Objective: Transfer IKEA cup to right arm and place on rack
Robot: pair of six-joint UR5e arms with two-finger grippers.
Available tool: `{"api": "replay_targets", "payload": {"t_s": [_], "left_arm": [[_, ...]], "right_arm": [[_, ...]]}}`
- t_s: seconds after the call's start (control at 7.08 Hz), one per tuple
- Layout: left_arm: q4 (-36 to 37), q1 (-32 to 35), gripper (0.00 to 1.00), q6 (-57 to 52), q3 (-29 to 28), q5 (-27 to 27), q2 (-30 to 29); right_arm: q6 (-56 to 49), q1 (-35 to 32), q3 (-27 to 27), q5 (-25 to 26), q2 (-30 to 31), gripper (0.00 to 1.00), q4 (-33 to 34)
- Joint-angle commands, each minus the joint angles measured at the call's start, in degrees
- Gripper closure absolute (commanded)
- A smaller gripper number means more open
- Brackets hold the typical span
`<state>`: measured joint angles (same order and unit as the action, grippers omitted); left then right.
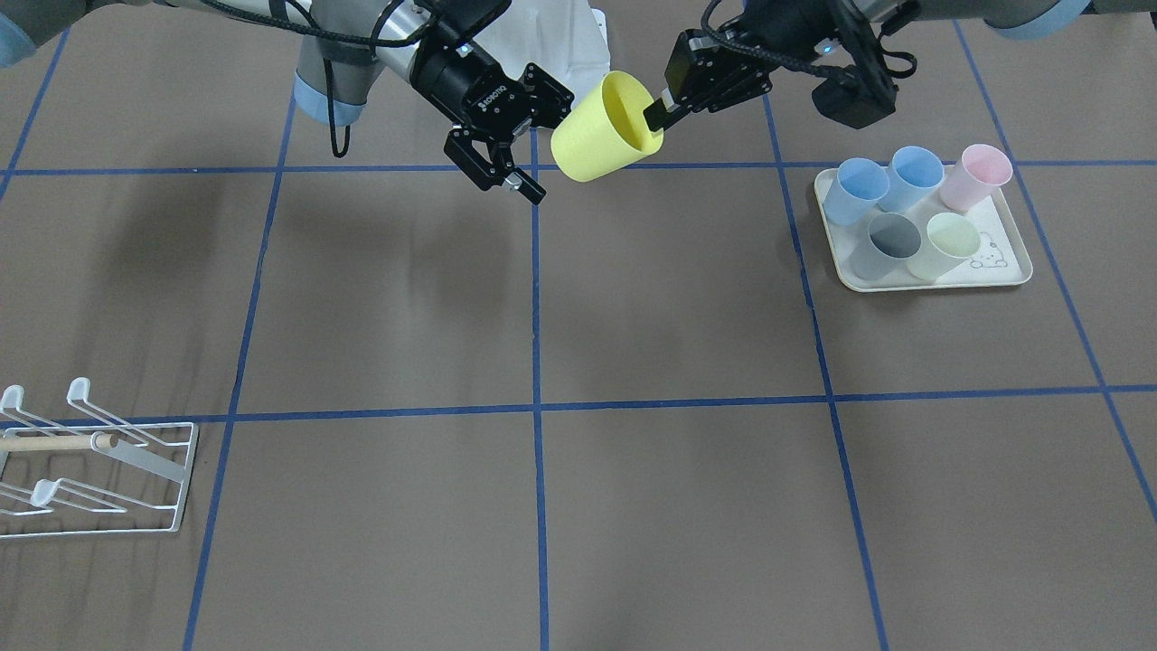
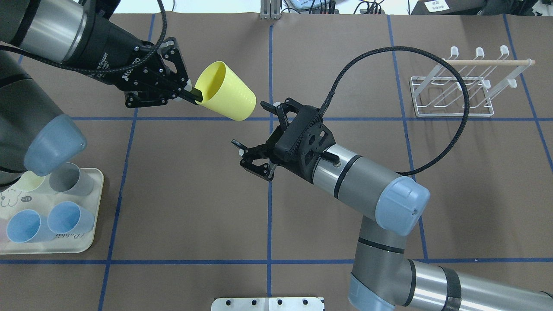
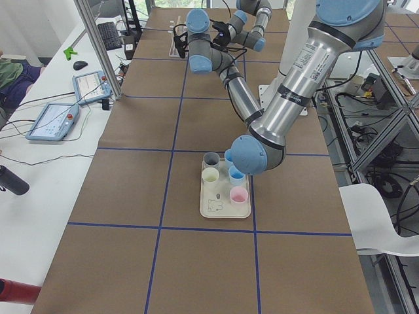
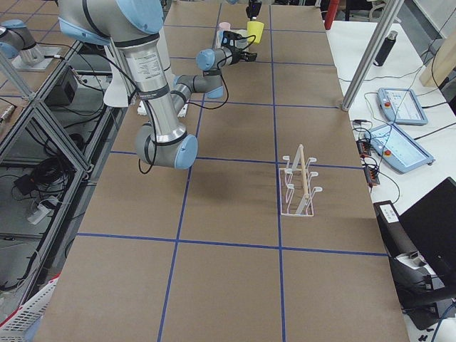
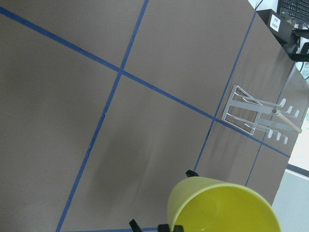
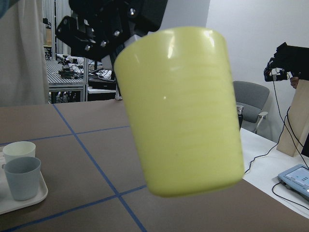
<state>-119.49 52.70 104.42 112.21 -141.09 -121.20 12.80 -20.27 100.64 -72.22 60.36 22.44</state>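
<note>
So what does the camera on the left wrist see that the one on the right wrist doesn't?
Only the left wrist camera shows the white rack across the table, and it looks into the open mouth of the yellow cup. Only the right wrist camera shows the cup's outer wall and base, and a tray corner holding a grey cup and a pale cup. Both show the yellow cup and the brown table with blue lines.
</note>
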Motion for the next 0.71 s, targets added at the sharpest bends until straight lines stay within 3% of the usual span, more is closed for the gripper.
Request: {"api": "replay_targets", "payload": {"t_s": [0.0, 0.57], "left_arm": [[0.14, -1.19, 1.00, -0.26, -0.23, 0.12, -0.01], [0.23, -2.95, 1.00, -3.07, -0.41, 0.21, 0.52]], "right_arm": [[-2.16, -0.30, 0.26, 0.24, 0.02, 0.03, -0.11], [-4.36, -0.39, 0.35, 0.24, -0.33, 0.03, -0.11]]}}
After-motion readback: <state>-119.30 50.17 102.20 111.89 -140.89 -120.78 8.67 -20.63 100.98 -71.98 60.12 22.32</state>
